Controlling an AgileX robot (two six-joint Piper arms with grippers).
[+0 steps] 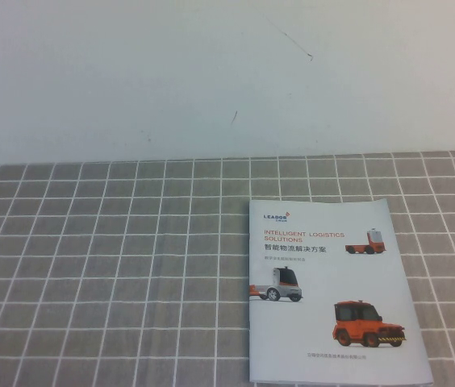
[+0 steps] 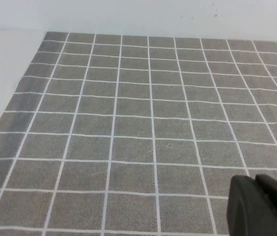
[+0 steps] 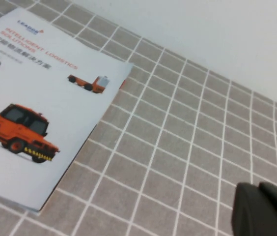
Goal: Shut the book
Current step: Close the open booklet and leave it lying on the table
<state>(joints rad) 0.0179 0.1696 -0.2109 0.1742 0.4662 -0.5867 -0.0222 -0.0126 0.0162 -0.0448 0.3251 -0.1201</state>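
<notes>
Bright, even, diffuse light; faint grain

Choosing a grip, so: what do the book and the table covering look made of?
Book: thin coated paper, probably, smooth printed cover lying flat; table covering: likely matte woven cloth, grainy grey with white grid lines. Left gripper sits over bare cloth, right gripper over cloth beside the book; both dark.

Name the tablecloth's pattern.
Tablecloth: grey with white grid, best in high view. Left tool and right tool hover over it.
</notes>
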